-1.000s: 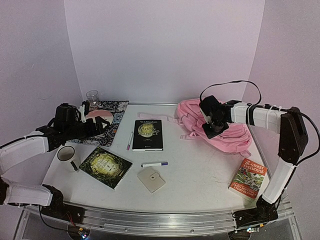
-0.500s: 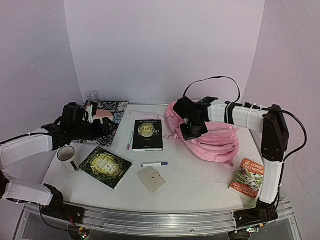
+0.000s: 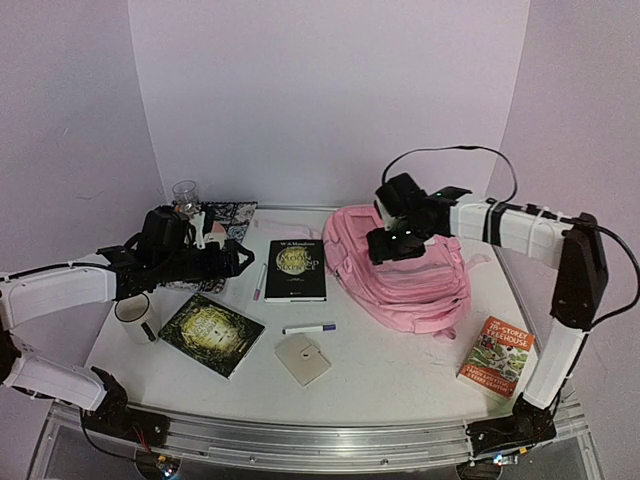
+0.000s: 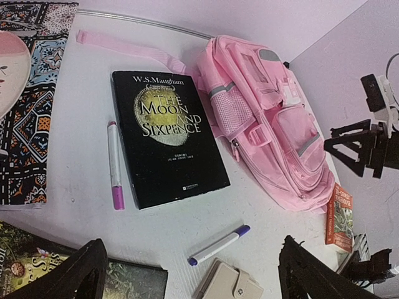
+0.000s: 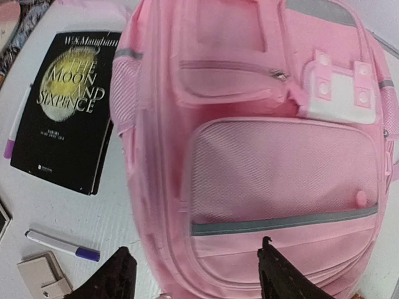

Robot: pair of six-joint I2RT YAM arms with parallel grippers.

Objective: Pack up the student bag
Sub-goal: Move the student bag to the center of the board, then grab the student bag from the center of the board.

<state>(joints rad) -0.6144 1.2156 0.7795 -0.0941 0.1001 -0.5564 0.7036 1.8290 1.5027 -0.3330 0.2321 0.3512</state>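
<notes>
Noted student bag lying flat on table, right of centre, pockets up, beside black book; right gripper spread, empty, above bag; left gripper spread, empty, left of book.

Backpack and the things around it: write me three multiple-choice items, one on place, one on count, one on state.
1. In the top view, the black book lies where relative to the backpack? A) left of it B) right of it C) on it
2. How many pens lie on the table? A) one B) two C) four
3. The right tool is: A) shut on a strap B) open above the backpack C) shut on a pen

1 A: the book is left of the backpack.
2 B: a pink pen beside the book, a white pen nearer the front.
3 B: its fingers stand apart, nothing between them.
</notes>
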